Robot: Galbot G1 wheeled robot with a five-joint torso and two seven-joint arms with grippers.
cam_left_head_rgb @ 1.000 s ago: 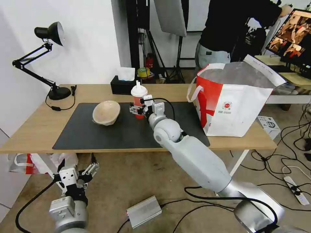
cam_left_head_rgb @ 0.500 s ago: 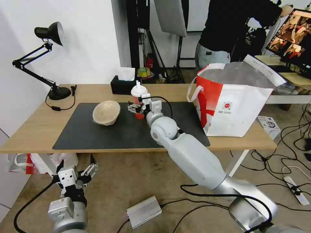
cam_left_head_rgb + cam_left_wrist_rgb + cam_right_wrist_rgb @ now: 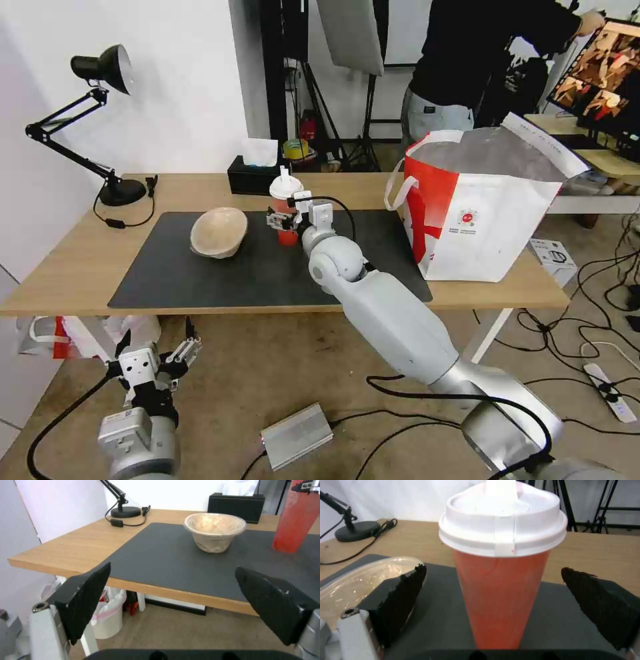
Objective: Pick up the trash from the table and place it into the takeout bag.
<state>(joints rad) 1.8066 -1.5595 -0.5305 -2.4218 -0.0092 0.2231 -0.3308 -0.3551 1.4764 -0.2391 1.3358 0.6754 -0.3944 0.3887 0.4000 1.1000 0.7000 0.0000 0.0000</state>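
Two pieces of trash stand on the table (image 3: 67, 267), on its dark mat (image 3: 200, 280): a tall red cup (image 3: 285, 200) with a white lid and a beige pulp bowl (image 3: 219, 231) to its left. My right gripper (image 3: 281, 220) is open at the cup's near side. In the right wrist view the cup (image 3: 501, 585) stands between the two black fingers (image 3: 405, 597) with a gap on each side. The takeout bag (image 3: 480, 213) stands open at the table's right end. My left gripper (image 3: 157, 360) is open in front of the table's front edge, facing the bowl (image 3: 215, 530) and cup (image 3: 295, 522).
A black tissue box (image 3: 253, 177) sits behind the cup and a black desk lamp (image 3: 100, 70) stands at the back left corner. Cables and a grey box (image 3: 297, 437) lie on the floor. A person stands behind the bag.
My right gripper has moved a little forward and left, so its open fingers now flank the red cup. The cup, bowl and bag have not moved. The left arm stays put.
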